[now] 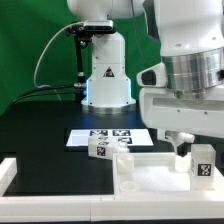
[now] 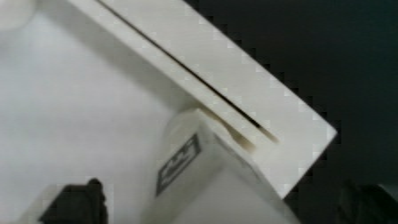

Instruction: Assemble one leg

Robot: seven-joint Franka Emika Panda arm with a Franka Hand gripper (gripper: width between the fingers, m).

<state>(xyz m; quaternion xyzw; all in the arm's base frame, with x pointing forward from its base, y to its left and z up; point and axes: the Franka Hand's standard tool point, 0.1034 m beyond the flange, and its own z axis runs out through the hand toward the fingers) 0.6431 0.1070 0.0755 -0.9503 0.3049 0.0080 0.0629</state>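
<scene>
One leg (image 1: 203, 166), a small white block with a black-and-white tag, stands upright on the corner of the large white tray-like piece (image 1: 150, 178) at the exterior view's right. My gripper (image 1: 195, 153) hangs right over it. In the wrist view the leg (image 2: 205, 165) lies between my fingers, and my gripper (image 2: 217, 208) is open. Both dark fingertips stand apart from the leg. One more leg lies on the black table by the marker board.
The marker board (image 1: 92, 136) lies flat in the middle of the black table. The robot base (image 1: 106, 75) stands behind it before a green backdrop. A white rail (image 1: 8, 172) runs along the exterior view's left. The tray piece's raised rim (image 2: 214, 70) crosses the wrist view.
</scene>
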